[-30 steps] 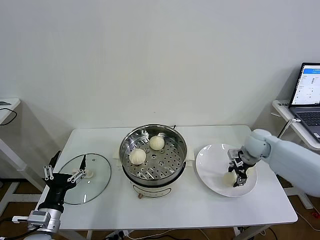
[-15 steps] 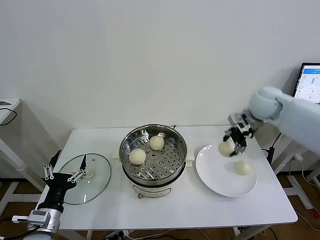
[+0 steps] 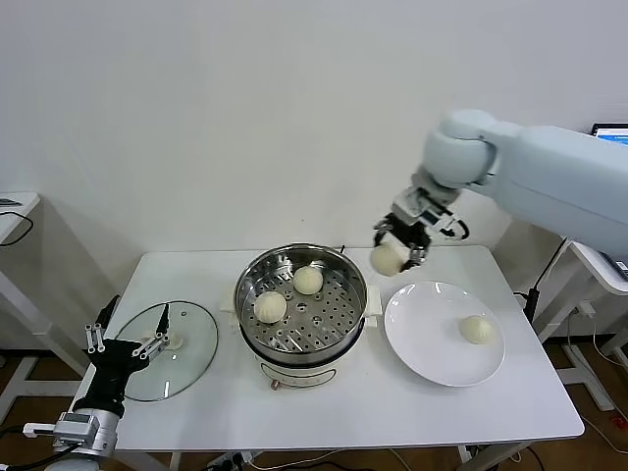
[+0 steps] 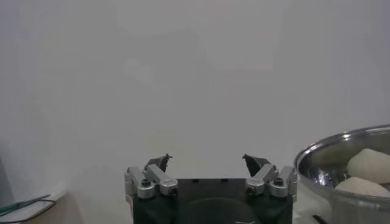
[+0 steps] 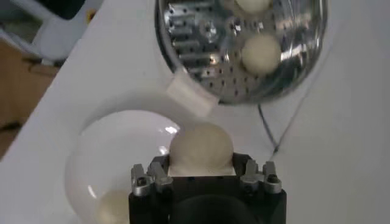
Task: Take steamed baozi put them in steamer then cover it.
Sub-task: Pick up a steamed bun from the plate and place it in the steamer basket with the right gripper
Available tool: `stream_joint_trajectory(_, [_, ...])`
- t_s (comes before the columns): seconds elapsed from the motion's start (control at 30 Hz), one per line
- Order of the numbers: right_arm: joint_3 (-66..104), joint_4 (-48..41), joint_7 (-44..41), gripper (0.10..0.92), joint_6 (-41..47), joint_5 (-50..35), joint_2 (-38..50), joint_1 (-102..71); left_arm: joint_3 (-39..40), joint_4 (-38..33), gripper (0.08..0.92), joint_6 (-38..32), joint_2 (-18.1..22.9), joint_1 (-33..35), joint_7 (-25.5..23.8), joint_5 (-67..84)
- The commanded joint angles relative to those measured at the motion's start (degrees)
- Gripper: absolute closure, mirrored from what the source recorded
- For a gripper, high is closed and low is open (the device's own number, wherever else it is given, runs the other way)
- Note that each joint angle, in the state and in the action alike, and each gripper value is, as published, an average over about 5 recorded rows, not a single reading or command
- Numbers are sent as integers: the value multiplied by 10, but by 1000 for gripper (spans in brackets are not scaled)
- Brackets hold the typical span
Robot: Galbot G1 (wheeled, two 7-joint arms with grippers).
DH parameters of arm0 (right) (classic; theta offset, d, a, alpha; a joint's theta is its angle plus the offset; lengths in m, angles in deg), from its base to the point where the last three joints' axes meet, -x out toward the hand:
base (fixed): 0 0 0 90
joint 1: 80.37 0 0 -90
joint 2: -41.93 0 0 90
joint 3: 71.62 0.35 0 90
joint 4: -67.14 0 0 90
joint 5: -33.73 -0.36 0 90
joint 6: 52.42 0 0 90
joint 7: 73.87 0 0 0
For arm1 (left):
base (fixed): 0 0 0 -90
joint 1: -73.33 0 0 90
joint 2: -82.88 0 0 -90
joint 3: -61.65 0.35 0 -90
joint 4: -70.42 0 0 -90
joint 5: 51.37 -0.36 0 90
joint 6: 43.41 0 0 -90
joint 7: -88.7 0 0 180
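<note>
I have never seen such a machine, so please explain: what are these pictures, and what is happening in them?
This is a two-armed robot. One picture comes from its head camera; the others from cameras on each wrist. On the white table stand a shiny perforated steel steamer holding two creamy-white round buns, a flat white plate with one bun, and a clear glass lid. The right gripper, raised between plate and steamer, is shut on another bun. The left gripper waits open near the lid.
</note>
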Motion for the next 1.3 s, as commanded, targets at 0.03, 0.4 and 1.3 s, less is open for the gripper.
stream_joint_trajectory(0.03, [-18, 13, 32, 347, -136, 66, -98, 6, 1, 3, 177, 0, -1, -2, 0, -1])
stream_joint_trajectory(0.4, [-19, 22, 44, 347, -190, 83, -148, -32, -8, 16, 177, -2, -3, -5, -3, 0])
stream_joint_trajectory(1.3, [-33, -38, 39, 347, -205, 123, -204, -117, -13, 34, 177, -4, -5, -12, -5, 1])
